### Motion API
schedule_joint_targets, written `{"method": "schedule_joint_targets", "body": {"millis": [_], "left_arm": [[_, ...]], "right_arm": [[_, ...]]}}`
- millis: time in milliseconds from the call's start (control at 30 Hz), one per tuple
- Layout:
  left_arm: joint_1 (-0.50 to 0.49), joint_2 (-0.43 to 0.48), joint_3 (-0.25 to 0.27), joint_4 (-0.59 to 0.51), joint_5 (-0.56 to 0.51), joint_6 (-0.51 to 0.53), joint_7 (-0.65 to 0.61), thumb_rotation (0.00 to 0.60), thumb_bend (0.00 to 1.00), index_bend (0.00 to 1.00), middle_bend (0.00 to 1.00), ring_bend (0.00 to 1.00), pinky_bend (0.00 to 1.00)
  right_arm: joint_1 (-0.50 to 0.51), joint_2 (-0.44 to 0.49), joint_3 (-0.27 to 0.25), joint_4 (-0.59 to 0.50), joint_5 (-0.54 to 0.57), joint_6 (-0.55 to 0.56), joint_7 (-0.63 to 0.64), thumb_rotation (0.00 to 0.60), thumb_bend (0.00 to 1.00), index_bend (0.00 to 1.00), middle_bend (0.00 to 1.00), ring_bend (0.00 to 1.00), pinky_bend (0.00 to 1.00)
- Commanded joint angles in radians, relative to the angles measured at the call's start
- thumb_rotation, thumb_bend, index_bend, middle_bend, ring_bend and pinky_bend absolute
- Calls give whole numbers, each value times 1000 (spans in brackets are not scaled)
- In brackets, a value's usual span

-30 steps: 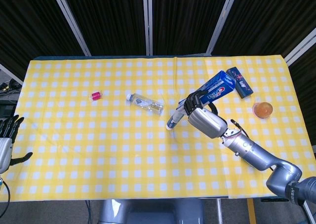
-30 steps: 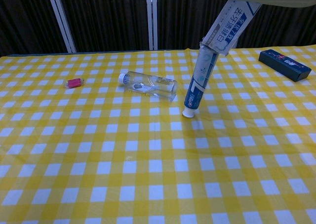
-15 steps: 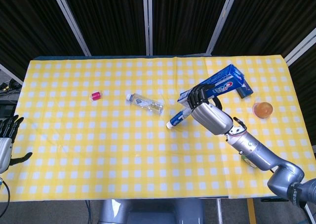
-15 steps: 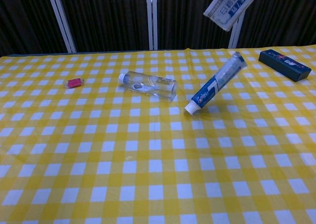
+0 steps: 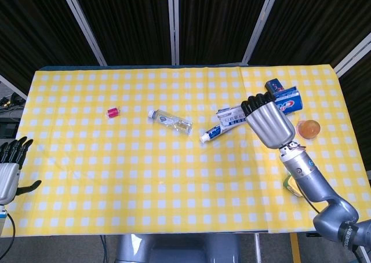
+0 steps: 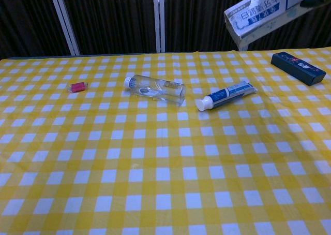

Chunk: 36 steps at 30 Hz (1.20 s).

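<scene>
Right hand (image 5: pixel 268 121) holds the empty toothpaste box (image 6: pixel 264 10) up above the table, the toothpaste tube (image 6: pixel 226 95) lies flat beside the bottle (image 6: pixel 155 88), so putting the box aside likely comes next.

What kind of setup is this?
Likely a staged lab tabletop rig, not a home: black curtains behind a table with a yellow check cloth, and scattered props such as a bottle and a toothpaste tube.
</scene>
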Motion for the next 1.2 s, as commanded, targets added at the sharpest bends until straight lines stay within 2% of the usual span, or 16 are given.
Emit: {"method": "schedule_joint_targets", "body": {"millis": [33,167,200,267,333,367,433,567,700,800,933,1033,1200], "left_arm": [[-1,-2,0,1,-3,-3,4,600,0,0,0,0,0],[-3,-4,-2,5,-10,-8,5,600,0,0,0,0,0],[-3,-4,-3,7,-12,-9,5,600,0,0,0,0,0],[-5,-5,-4,10,-13,-12,2,600,0,0,0,0,0],[-6,-7,-5,15,-15,-13,-1,600,0,0,0,0,0],[-6,-7,-6,17,-16,-14,-1,600,0,0,0,0,0],[-8,-8,-6,20,-21,-20,-3,600,0,0,0,0,0],[-9,-6,-8,23,-29,-29,-13,600,0,0,0,0,0],[-6,1,-10,20,-26,-21,-32,600,0,0,0,0,0],[-3,4,-8,20,-15,-9,-32,600,0,0,0,0,0],[5,10,-3,11,21,24,-45,600,0,0,0,0,0],[13,19,3,-1,47,48,-58,600,0,0,0,0,0],[28,35,13,-17,73,79,-80,600,0,0,0,0,0]], "right_arm": [[-17,-59,-59,-30,25,-69,69,600,243,487,514,454,503],[-12,-126,-85,11,34,-89,117,600,238,453,487,438,477],[-10,-147,-93,26,37,-96,131,600,224,401,446,405,446],[-8,-171,-105,41,47,-113,156,600,168,223,310,305,360],[-7,-180,-119,37,80,-150,190,600,94,31,120,187,279],[-6,-177,-121,29,93,-161,197,600,83,6,77,161,268],[-9,-170,-122,8,115,-166,205,600,80,0,23,119,248],[-36,-134,-128,-60,121,-131,228,600,80,0,20,110,227],[-112,-69,-154,-112,43,-13,304,600,79,0,35,110,207],[-171,-33,-174,-108,-24,83,374,600,75,0,42,110,182],[-276,4,-232,-12,-177,267,520,600,69,0,52,109,161],[-348,-8,-271,96,-253,390,595,600,65,0,53,101,147],[-431,-66,-277,226,-277,519,636,600,63,0,53,93,141]]}}
